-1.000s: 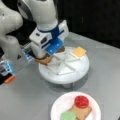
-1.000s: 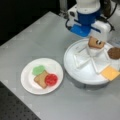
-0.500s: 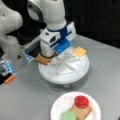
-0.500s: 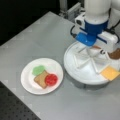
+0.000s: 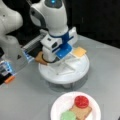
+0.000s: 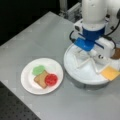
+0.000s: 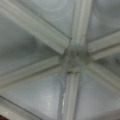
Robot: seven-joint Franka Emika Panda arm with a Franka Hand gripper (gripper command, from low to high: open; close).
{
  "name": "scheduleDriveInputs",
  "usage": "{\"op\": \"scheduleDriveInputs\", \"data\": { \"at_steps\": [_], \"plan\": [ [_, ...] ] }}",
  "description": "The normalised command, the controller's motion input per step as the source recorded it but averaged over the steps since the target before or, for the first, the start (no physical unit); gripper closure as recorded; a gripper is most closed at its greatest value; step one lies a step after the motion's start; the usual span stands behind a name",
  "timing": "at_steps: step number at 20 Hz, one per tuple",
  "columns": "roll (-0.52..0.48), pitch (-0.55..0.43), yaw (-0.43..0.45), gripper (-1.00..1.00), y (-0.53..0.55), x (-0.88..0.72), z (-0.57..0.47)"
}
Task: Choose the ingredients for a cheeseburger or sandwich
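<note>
My pincer [image 5: 53, 60] is positioned low over the divided white tray [image 5: 77, 71], close to its centre hub; in a front view it appears beneath the blue bracket at the tray's upper part [image 6: 91, 53]. I cannot tell whether my fingers are apart or together, since my own housing hides them in both front views. The wrist view shows only the tray's white ribs meeting at the hub [image 7: 73, 58], filling the picture at very close range; no ingredient shows in the compartments seen there. A toast square [image 5: 40, 58] lies at the tray's rim toward a front view's left, just beside my pincer, partly hidden by it; I cannot tell whether I touch it. The yellow-orange cheese square [image 5: 79, 52] lies on the tray's far rim, toward a front view's right [image 6: 110, 73]. The sandwich pieces sit on the white paper plate [image 5: 56, 110], well apart from the tray: a second toast square [image 5: 81, 112] lies flat, a red disc [image 5: 81, 101] rests on its corner, and a green disc [image 5: 68, 116] lies touching its edge. A front view shows the same grouping on the plate [image 6: 27, 82]: toast [image 6: 40, 79], red disc [image 6: 51, 79], green disc [image 6: 38, 70].
</note>
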Motion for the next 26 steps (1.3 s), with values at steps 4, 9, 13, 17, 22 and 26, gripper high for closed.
{"op": "scheduleDriveInputs", "data": {
  "at_steps": [4, 9, 13, 17, 22, 26],
  "plan": [
    [-0.157, -0.044, -0.106, -1.0, 0.15, -0.13, -0.17],
    [-0.183, -0.116, -0.016, -1.0, 0.12, -0.14, -0.2],
    [-0.181, -0.144, 0.053, -1.0, 0.03, -0.13, -0.19],
    [-0.204, -0.078, 0.143, -1.0, -0.07, -0.13, -0.07],
    [-0.229, -0.001, 0.173, -1.0, -0.1, -0.14, 0.05],
    [-0.181, 0.024, 0.12, -1.0, -0.05, -0.12, 0.07]
  ]
}}
